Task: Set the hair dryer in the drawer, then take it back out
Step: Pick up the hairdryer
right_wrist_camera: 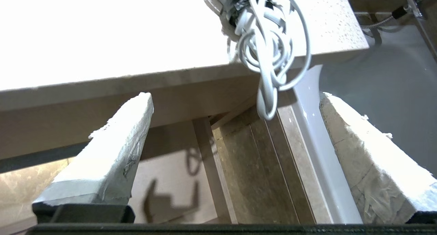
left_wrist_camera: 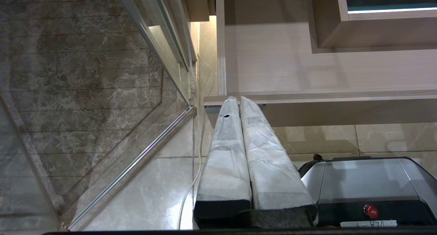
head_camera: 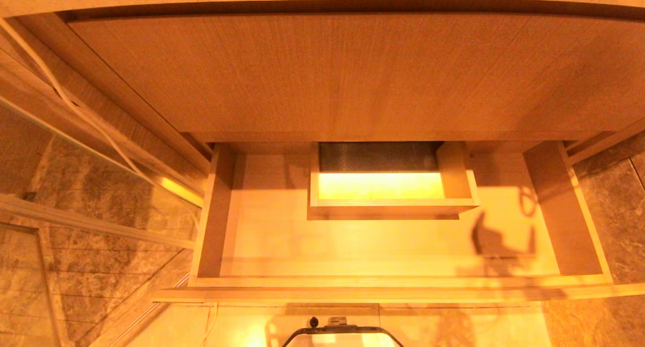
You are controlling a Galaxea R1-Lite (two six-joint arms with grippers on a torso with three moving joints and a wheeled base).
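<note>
Here the right gripper point(right_wrist_camera: 235, 126) angles up with jaws spread wide and empty below the hair dryer point(right_wrist_camera: 263, 30), the left gripper point(left_wrist_camera: 239, 102) pressed closed beside the drawer point(head_camera: 216, 211).

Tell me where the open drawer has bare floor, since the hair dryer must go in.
The drawer floor is bare along its front and in both side bays flanking the boxed cut-out. The cut-out crowds the back middle. Nothing lies inside.
</note>
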